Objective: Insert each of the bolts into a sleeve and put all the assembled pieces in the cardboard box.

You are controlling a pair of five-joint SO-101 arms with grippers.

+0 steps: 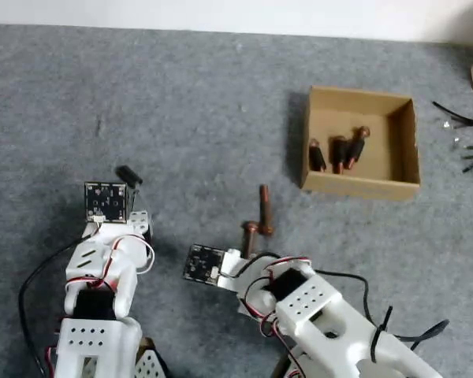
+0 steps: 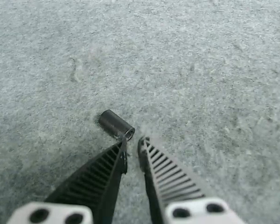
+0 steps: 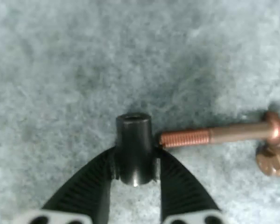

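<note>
A black sleeve (image 2: 115, 124) lies on the grey carpet just past the fingertips of my left gripper (image 2: 133, 145), whose fingers stand a narrow gap apart with nothing between them. In the high view that sleeve (image 1: 128, 175) sits ahead of the left arm (image 1: 102, 260). My right gripper (image 3: 134, 156) is shut on another black sleeve (image 3: 134, 142), held upright. A copper bolt (image 3: 214, 135) lies with its threaded end close to that sleeve. Two loose bolts (image 1: 264, 209) (image 1: 250, 235) lie in front of the right arm.
The cardboard box (image 1: 323, 183) stands at the back right and holds three assembled pieces (image 1: 339, 151). Black cables and small parts (image 1: 465, 142) lie at the right edge. Bare carpet stretches across the left and back.
</note>
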